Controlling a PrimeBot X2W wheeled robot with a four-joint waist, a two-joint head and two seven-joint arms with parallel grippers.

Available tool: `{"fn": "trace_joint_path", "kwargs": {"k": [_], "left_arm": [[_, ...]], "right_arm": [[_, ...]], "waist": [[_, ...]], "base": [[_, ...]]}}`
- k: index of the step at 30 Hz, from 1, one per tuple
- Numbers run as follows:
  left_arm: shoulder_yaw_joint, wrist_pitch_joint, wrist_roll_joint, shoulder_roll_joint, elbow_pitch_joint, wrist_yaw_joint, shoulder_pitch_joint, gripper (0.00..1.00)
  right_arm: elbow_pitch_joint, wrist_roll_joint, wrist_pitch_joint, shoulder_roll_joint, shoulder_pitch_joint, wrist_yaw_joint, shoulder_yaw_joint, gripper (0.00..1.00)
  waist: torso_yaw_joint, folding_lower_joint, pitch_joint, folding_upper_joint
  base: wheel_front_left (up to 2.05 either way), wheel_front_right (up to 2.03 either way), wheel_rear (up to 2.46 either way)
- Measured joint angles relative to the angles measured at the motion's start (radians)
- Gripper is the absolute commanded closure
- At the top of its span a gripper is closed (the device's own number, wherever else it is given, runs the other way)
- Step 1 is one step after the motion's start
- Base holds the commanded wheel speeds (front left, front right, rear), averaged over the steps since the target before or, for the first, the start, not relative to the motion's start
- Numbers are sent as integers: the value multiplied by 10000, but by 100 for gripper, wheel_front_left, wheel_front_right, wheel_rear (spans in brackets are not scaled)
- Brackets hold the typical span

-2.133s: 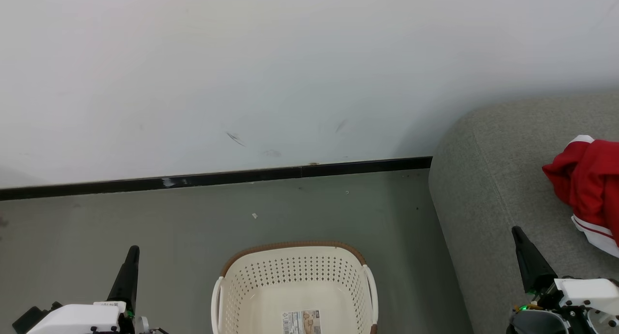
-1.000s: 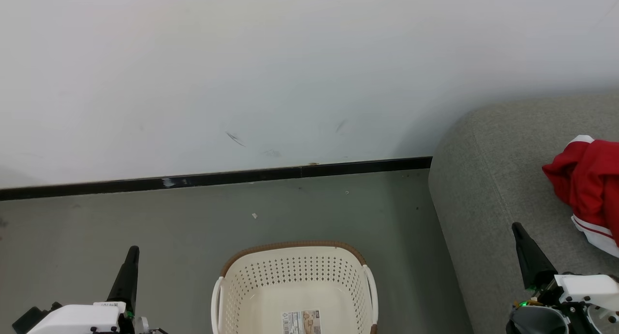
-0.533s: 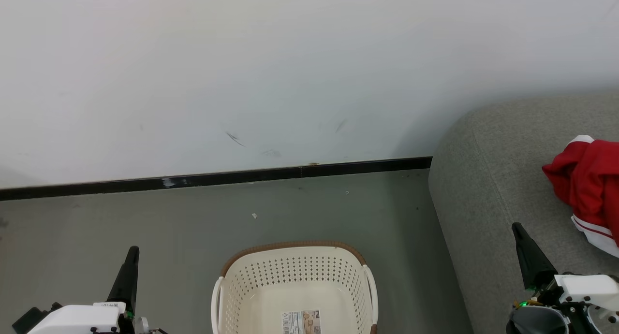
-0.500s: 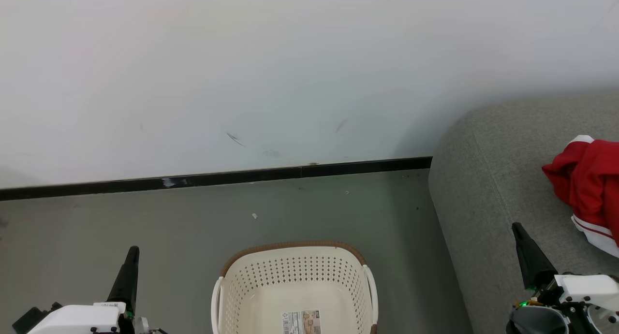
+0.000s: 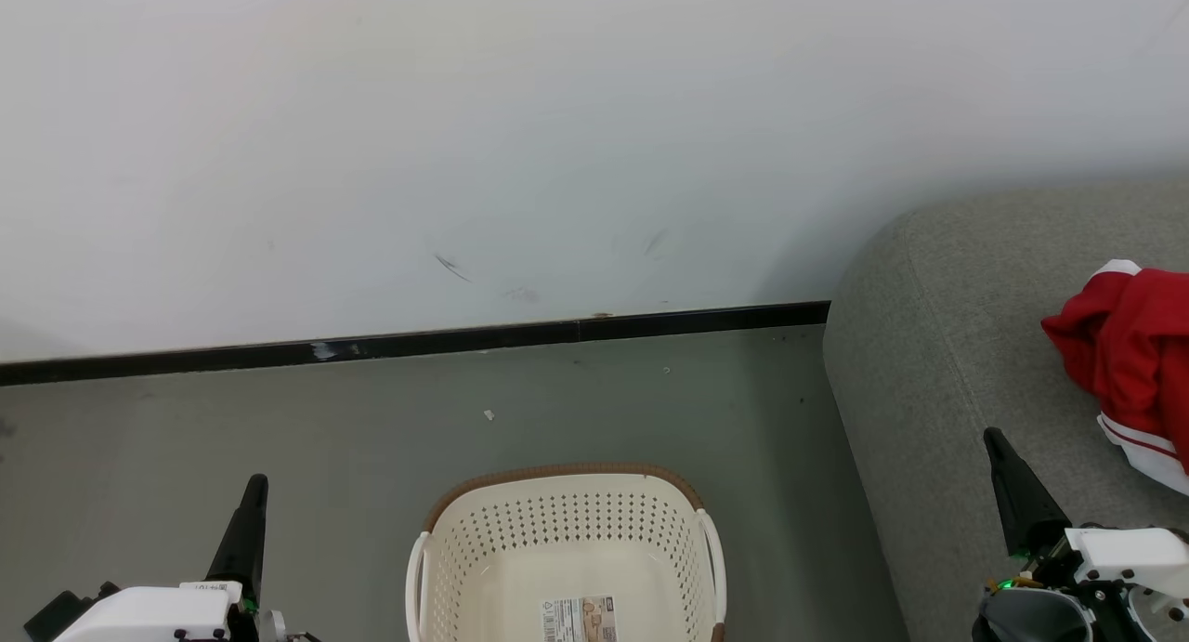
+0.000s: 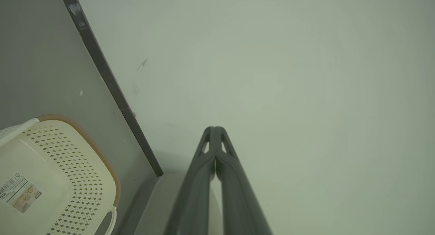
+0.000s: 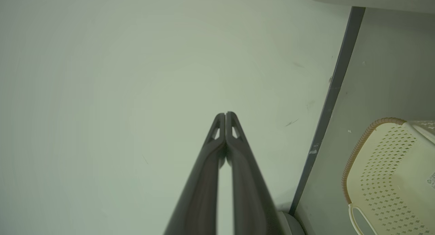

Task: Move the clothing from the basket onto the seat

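Both pincers have stayed put: left pincer point(image 5: 255, 482) and right pincer point(image 5: 993, 438) clenched, empty. The basket point(image 5: 567, 521) shows no clothing; the red garment point(image 5: 1129, 345) lies on the seat point(image 5: 938, 363).

left gripper point(image 5: 256, 484): long dark tapered fingers point(image 5: 241, 535), white wrist housing point(image 5: 149, 614) with small label point(image 5: 212, 585)
right gripper point(image 5: 993, 438): dark fingers point(image 5: 1022, 507), white housing point(image 5: 1124, 549), green light point(image 5: 1005, 587)

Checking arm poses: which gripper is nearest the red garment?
The right gripper, over the seat; the left gripper hangs over floor beyond the basket.
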Motion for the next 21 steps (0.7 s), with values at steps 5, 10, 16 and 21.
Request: {"fn": "trace_joint_path", "kwargs": {"k": [5,10,16,21], "left_arm": [[0,0,0,0,2,-2,0,100],[0,0,0,0,8,-8,-1,100],[2,0,0,0,13,-10,-1,100],[2,0,0,0,15,-10,-2,100]], "right_arm": [[0,0,0,0,0,0,0,100],[2,0,0,-2,0,0,0,100],[4,0,0,-2,0,0,0,100],[4,0,0,-4,0,0,2,100]], "waist": [[0,0,0,0],[0,1,0,0],[0,0,0,0],[0,0,0,0]], "base": [[0,0,0],[0,0,0],[0,0,0],[0,0,0]]}}
